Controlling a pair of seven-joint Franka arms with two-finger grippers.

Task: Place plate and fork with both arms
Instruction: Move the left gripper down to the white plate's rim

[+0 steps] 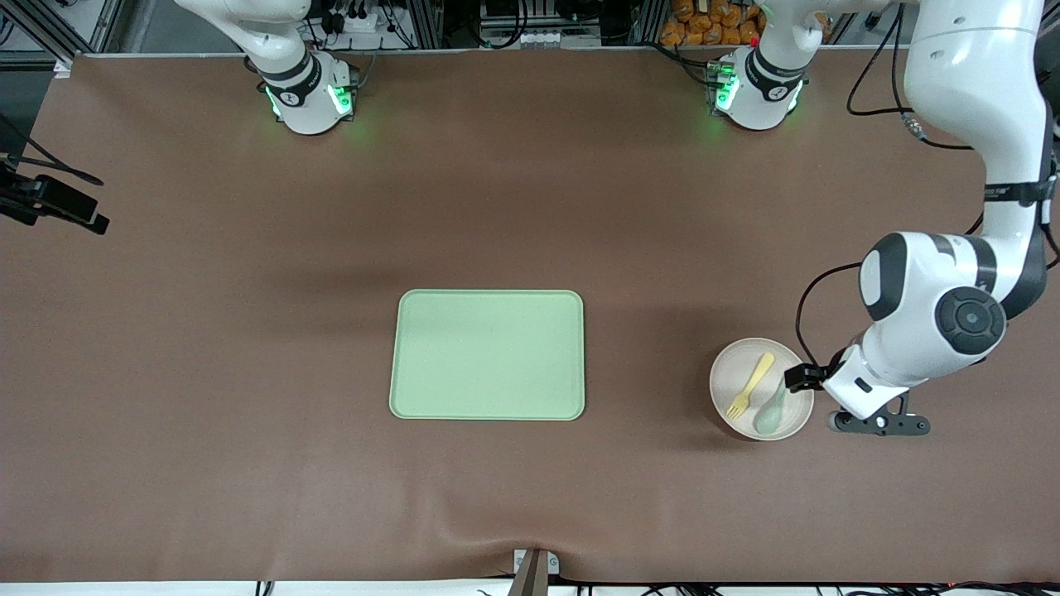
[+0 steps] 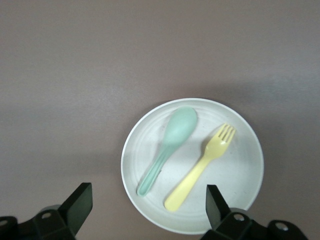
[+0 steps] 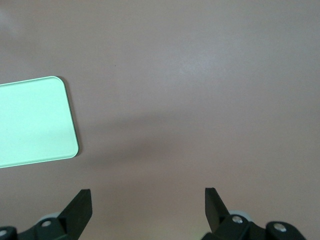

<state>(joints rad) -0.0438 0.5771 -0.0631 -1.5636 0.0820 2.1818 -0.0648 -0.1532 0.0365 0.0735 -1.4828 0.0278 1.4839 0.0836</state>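
Front view: plate sits toward the left arm's end of the table, well apart from the tray, at about 3 o'clock from it. Fork and spoon lie side by side in the plate, fork's long axis about 1-to-7 o'clock, tines at 7. Left gripper hangs just beside the plate rim, so the left arm is clearly nearer.

Left wrist view: left gripper jaws stand spread wide, holding nothing, over the plate's edge. Fork handle end points toward the gripper, tines away.

Right wrist view: right gripper also spread wide, empty, waiting over bare table near a tray corner.

Count: one plate, one fork, one spoon, one tray.
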